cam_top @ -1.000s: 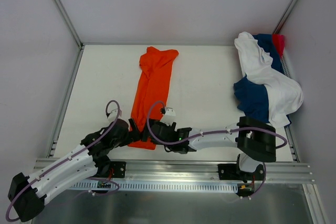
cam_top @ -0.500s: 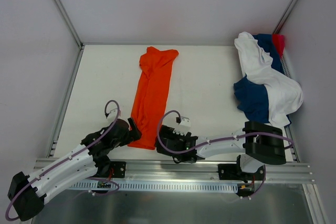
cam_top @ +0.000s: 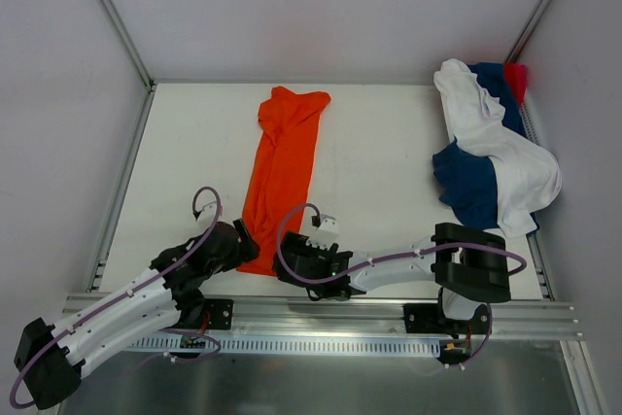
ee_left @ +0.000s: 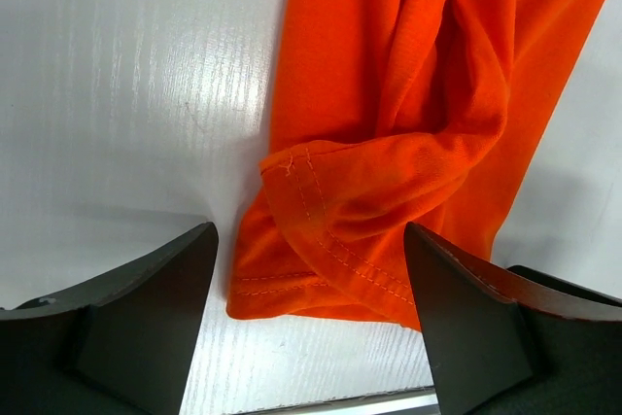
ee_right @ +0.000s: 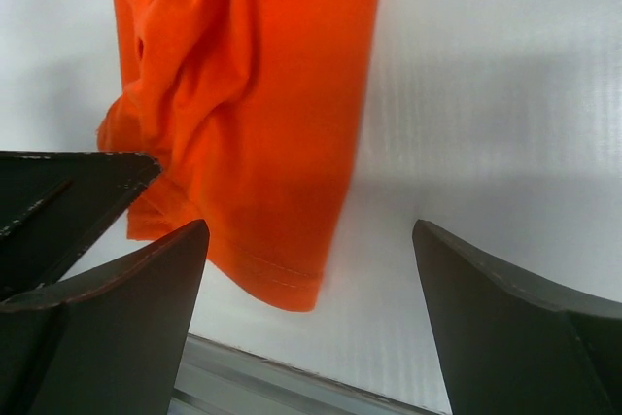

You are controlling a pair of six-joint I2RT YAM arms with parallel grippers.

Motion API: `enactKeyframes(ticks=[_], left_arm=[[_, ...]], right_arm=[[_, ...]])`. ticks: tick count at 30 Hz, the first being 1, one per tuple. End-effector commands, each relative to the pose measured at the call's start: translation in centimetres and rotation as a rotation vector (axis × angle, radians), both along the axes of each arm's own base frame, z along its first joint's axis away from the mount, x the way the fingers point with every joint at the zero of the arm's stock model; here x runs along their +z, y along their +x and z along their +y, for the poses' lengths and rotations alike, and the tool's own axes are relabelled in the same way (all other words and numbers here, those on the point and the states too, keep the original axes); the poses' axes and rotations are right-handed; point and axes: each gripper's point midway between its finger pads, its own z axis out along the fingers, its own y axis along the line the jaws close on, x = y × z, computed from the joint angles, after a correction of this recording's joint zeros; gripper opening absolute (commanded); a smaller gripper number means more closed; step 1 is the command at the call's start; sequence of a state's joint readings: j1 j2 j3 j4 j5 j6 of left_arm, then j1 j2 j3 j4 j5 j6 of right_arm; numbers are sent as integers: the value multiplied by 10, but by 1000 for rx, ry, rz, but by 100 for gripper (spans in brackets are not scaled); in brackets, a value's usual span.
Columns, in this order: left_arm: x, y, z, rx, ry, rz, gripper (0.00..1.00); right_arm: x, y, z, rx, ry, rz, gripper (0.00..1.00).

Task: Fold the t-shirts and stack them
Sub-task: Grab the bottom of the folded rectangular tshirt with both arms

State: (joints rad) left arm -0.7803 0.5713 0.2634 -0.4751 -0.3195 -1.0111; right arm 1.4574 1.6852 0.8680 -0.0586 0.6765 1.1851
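The top view looks steeply down from high behind the near hem of the long bright orange cloth t-shirt [cam_top: 282, 177], showing all of it. Both wrist views look closely onto that hem, the left at its left corner and the right at its right corner. All three views share the hem.

orange t-shirt [cam_top: 282, 177]: narrow strip, flat | other t-shirts [cam_top: 496, 153]: heaped, far right corner

The orange shirt [cam_top: 284, 177], white shirt [cam_top: 486, 133], blue shirt [cam_top: 466, 193] and red-pink shirt [cam_top: 516, 78] are plain. The surface [cam_top: 379, 172] is white.
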Motion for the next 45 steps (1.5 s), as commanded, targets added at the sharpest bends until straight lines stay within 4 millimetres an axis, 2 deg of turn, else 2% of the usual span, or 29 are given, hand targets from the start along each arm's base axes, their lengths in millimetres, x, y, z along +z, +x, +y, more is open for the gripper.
enactKeyframes(ticks=[1,4,9,10,14,16,19,22,23,26,27,29,36,38,40,41,45], left_arm=[[-7,-3,4,15,14,11,77],[-9,-4,5,18,11,11,72],[-9,-4,4,16,4,6,68],[-9,-3,4,16,5,5,67],[-9,-3,4,17,8,3,63],[-10,-3,5,19,10,2,62],[-10,-3,5,19,7,0,60],[-10,-3,4,19,4,-3,51],[-10,-3,4,20,3,-3,42],[-10,-3,5,21,2,-6,25],[-10,-3,4,19,2,-5,14],[-9,-3,4,18,2,-3,7],[-9,-3,3,12,1,-2,0],[-9,-3,3,10,5,-3,0],[-8,-3,2,-4,4,-5,0],[-6,-3,1,-13,3,-7,0],[1,-6,-8,-52,-37,-5,0]], right_arm=[[-11,-10,16,34,17,50,90],[-18,-14,19,44,14,67,80],[-18,-14,26,49,36,66,63],[-18,-15,26,49,31,65,56],[-20,-14,18,35,-4,58,46],[-22,-15,16,32,-14,57,36],[-25,-16,14,27,-18,63,28],[-28,-17,12,27,-25,68,23],[-29,-16,12,25,-27,67,22],[-29,-16,12,27,-32,63,21],[-29,-16,11,29,-35,62,20],[-29,-15,12,28,-35,60,20],[-30,-15,8,27,-53,57,18],[-30,-15,5,26,-63,55,15],[-26,-15,3,26,-64,51,3],[-28,-16,-1,26,-75,47,1],[-17,-18,-10,26,-92,15,0]])
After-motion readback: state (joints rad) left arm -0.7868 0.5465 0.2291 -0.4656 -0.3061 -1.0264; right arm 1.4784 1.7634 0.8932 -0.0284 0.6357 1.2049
